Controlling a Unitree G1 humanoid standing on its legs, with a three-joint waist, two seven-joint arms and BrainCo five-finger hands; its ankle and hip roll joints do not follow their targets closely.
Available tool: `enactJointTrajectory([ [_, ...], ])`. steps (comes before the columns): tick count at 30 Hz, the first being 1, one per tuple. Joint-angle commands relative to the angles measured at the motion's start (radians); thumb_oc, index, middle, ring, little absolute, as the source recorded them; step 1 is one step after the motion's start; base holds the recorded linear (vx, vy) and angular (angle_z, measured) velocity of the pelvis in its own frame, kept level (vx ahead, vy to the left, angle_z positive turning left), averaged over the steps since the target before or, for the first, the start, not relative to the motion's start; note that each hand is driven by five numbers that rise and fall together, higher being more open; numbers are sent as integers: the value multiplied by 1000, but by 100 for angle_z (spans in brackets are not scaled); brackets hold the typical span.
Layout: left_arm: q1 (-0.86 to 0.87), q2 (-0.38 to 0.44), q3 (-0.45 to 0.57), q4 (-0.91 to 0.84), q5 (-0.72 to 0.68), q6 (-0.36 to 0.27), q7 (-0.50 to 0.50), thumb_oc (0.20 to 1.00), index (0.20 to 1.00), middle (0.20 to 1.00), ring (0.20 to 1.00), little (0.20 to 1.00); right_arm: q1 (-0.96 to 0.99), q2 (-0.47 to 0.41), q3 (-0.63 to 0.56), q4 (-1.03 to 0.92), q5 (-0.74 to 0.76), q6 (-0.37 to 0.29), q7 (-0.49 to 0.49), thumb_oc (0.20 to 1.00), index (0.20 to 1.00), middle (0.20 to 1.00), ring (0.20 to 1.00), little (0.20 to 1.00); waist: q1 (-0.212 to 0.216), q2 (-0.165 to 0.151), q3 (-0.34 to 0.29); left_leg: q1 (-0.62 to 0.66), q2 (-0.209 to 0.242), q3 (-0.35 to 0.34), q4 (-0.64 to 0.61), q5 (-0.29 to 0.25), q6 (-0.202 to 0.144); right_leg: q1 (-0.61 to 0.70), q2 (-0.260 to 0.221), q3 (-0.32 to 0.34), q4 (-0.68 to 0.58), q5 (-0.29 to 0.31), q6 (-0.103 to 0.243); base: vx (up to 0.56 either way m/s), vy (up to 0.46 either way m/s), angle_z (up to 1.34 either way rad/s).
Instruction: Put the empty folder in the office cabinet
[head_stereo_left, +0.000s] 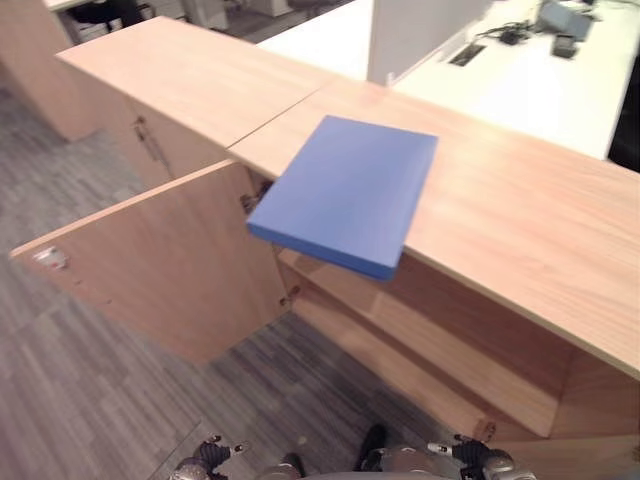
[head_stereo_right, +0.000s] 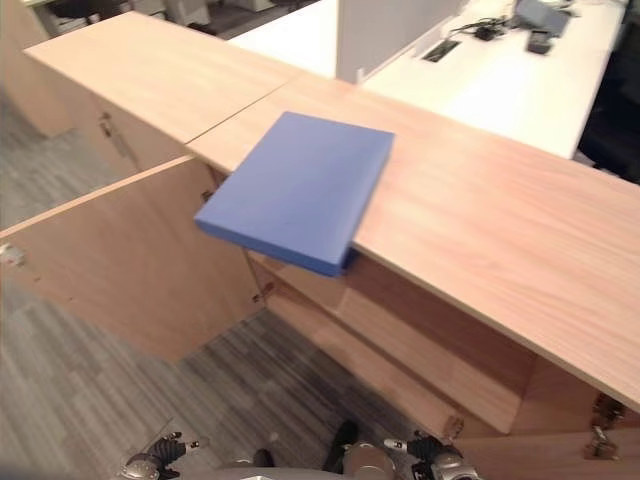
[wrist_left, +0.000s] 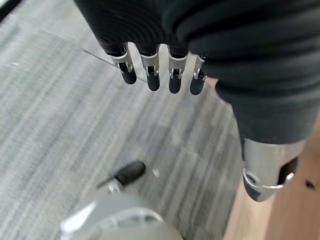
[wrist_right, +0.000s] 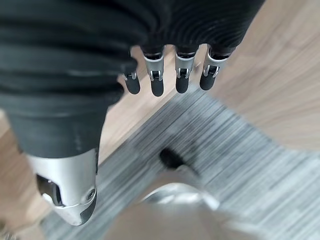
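Currently the blue folder (head_stereo_left: 345, 192) lies on the cabinet top (head_stereo_left: 500, 215) with its near end overhanging the edge above the open door (head_stereo_left: 160, 265) and shelf (head_stereo_left: 420, 360), within reach, while the left robot hand (wrist_left: 160, 70) and right robot hand (wrist_right: 170, 75) hang low with straight fingers, holding nothing.

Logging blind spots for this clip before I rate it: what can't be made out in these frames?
- Whether the blue folder is empty: it lies closed on the cabinet top, its near end overhanging the edge.
- Upper cabinet interior: hidden under the top in both eye views; a lower shelf shows.
- Cabinet's right end: cut off by the eye views' edge.
- Left hand and right hand hang over the floor, fingers straight, holding nothing.
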Motion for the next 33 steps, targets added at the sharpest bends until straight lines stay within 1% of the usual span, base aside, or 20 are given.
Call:
enactJointTrajectory([
  [1,-11,-3,-2,15,12,-12,0,1000,1000,1000,1000,1000,-28,-2,8,55,35,-14,-12,1000,1000,1000,1000,1000,-3,-39,3,-33,-74,14,146,-147,25,69,-33,65,-86,56,83,88,-125,-25],
  [3,-11,-8,-3,4,3,-14,1,1000,1000,1000,1000,1000,-30,-4,14,53,42,-14,-13,1000,1000,1000,1000,1000,-2,-45,18,-77,-40,7,302,-129,10,80,-21,96,-76,36,58,66,-96,-19],
  [4,-13,-8,0,-3,-9,-17,5,1000,1000,1000,1000,1000,-36,-8,18,44,46,-15,-16,1000,1000,1000,1000,1000,10,-41,30,-119,-30,-34,402,-104,-5,82,-5,119,-70,25,40,27,-55,-28],
  [5,-13,-10,0,-8,-19,-21,5,1000,1000,1000,1000,1000,-38,-12,20,41,49,-15,-15,1000,1000,1000,1000,1000,17,-40,36,-145,-36,-82,430,-89,-7,84,2,135,-71,20,34,13,-4,-56],
  [6,-11,-13,-2,-8,-26,-20,5,1000,1000,1000,1000,1000,-38,-14,24,39,49,-15,-16,1000,1000,1000,1000,1000,22,-40,40,-157,-41,-125,426,-91,-3,85,4,154,-70,16,35,21,91,-85],
  [8,-3,-19,-2,-11,-38,-24,7,1000,1000,1000,1000,1000,-37,-19,35,35,39,-18,-17,1000,1000,1000,1000,1000,42,-47,46,-172,-52,-237,349,-117,3,86,-8,199,-65,20,48,16,152,-108],
  [9,-1,-18,-6,-7,-35,-26,8,1000,1000,1000,1000,1000,-35,-19,40,33,36,-19,-13,1000,1000,1000,1000,1000,51,-62,45,-183,-89,-313,281,-99,11,75,-21,215,-73,38,50,8,133,-86],
  [11,1,-14,-2,7,-32,-25,5,1000,1000,1000,1000,1000,-40,-20,49,28,28,-22,-8,1000,1000,1000,1000,1000,62,-56,39,-147,-138,-455,184,-102,10,59,-9,264,-73,58,58,21,140,-78],
  [12,1,-14,-1,15,-30,-27,7,1000,1000,1000,1000,1000,-41,-22,49,28,30,-26,-9,1000,1000,1000,1000,1000,65,-53,40,-131,-146,-486,169,-106,4,57,-1,290,-82,69,62,8,182,-77],
  [14,-1,-16,-3,24,-28,-28,6,1000,1000,1000,1000,1000,-40,-20,47,28,30,-25,-6,1000,1000,1000,1000,1000,54,-50,31,-118,-149,-491,123,-97,7,48,-3,296,-89,80,67,-35,202,-64],
  [15,-6,-14,-8,29,-18,-29,3,1000,1000,1000,1000,1000,-46,-19,45,22,32,-26,-8,1000,1000,1000,1000,1000,43,-42,24,-101,-152,-463,78,-86,12,25,-14,317,-103,108,79,-101,295,-40],
  [17,-17,-6,-13,24,-11,-31,5,1000,1000,1000,1000,1000,-66,-21,47,16,38,-26,-10,1000,1000,1000,1000,1000,34,-38,27,-100,-170,-450,47,-77,27,-8,-30,346,-113,145,95,-137,342,-20],
  [22,-37,15,-6,25,-5,-29,12,1000,1000,1000,1000,1000,-89,-16,41,9,37,-21,-12,1000,1000,1000,1000,1000,26,-32,54,-120,-220,-406,49,-79,61,-61,-69,389,-148,216,129,-163,300,-55],
  [23,-39,24,8,31,-1,-27,14,1000,1000,1000,1000,1000,-96,-8,40,4,33,-19,-10,1000,1000,1000,1000,1000,26,-32,69,-136,-234,-375,53,-78,77,-85,-85,395,-156,231,143,-199,290,-46],
  [24,-39,25,8,31,-1,-27,14,1000,1000,1000,1000,1000,-96,-8,40,4,33,-19,-10,1000,1000,1000,1000,1000,26,-32,69,-137,-234,-375,53,-78,77,-85,-85,396,-156,231,143,-209,243,-36],
  [25,-39,30,14,30,-9,-27,12,1000,1000,1000,1000,1000,-104,-6,45,2,32,-17,-10,1000,1000,1000,1000,1000,24,-30,82,-143,-233,-366,57,-73,80,-103,-88,392,-137,229,146,-145,82,-41],
  [28,-28,43,22,20,-15,-22,9,1000,1000,1000,1000,1000,-105,-1,50,-8,37,-19,-9,1000,1000,1000,1000,1000,38,-11,95,-165,-215,-343,58,-50,89,-81,-93,360,-29,155,131,-198,127,-45],
  [31,-8,45,29,30,-12,-15,7,1000,1000,1000,1000,1000,-100,3,57,-12,31,-21,-8,1000,1000,1000,1000,1000,59,7,77,-167,-194,-327,16,-15,95,-31,-99,320,94,79,110,-124,112,-37],
  [32,-8,45,29,30,-12,-15,7,1000,1000,1000,1000,1000,-100,3,57,-12,31,-21,-8,1000,1000,1000,1000,1000,59,7,75,-170,-194,-327,15,-13,95,-33,-99,319,93,80,110,-98,72,-45],
  [33,6,46,38,35,-12,-10,3,1000,1000,1000,1000,1000,-92,7,63,-9,19,-19,-4,1000,1000,1000,1000,1000,76,10,53,-174,-186,-319,-11,5,100,10,-97,309,151,38,103,-87,44,-37],
])
